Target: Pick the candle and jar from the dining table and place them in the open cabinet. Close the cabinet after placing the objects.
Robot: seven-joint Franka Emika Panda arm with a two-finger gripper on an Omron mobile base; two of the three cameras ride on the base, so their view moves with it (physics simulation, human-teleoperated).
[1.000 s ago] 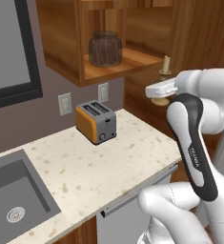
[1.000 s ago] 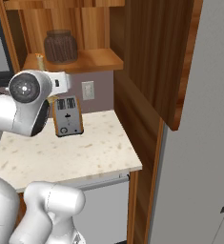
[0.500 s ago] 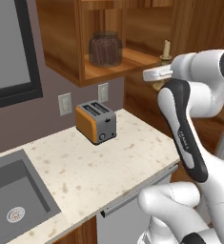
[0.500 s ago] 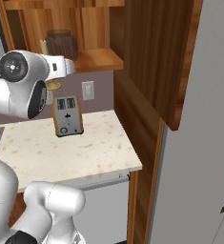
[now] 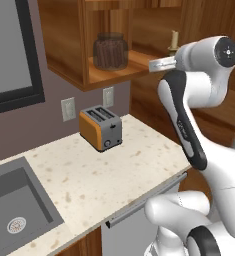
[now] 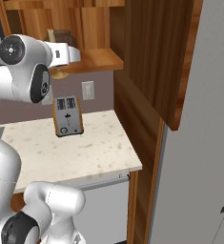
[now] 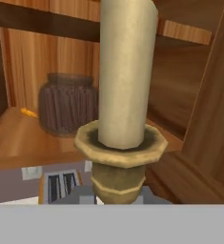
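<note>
1. Left base view: the sink [image 5: 16, 200] was set into the speckled surface [image 5: 114, 175] at far left. This view alone gave the sink.
2. Same view: an orange toaster [image 5: 101, 128] stood on the surface below the open cabinet [image 5: 69, 55], near two wall outlets [image 5: 68, 108].
3. Same view: the jar [image 5: 110, 51], lidded and showing dark sticks inside, stood on the cabinet shelf, left of the arm.
4. Same view: the candle [image 5: 174, 41] stood upright at the arm's wrist, just before the shelf edge, right of the jar and apart from it.
5. Right base view: the cabinet door [image 6: 154, 52] stood swung open at right, its face wooden; the left base view did not give this.
6. Right base view: the jar [image 6: 62, 37] was mostly hidden behind the arm; the toaster [image 6: 67, 116] stood below.
7. Hand view: the candle [image 7: 125, 71] rose close and upright from its brass holder, with the jar [image 7: 68, 104] behind on the shelf and a small orange item lying left of it.
8. Claw: fingers hidden from sight; drawn together on the candle's holder, which was carried at the hand.
</note>
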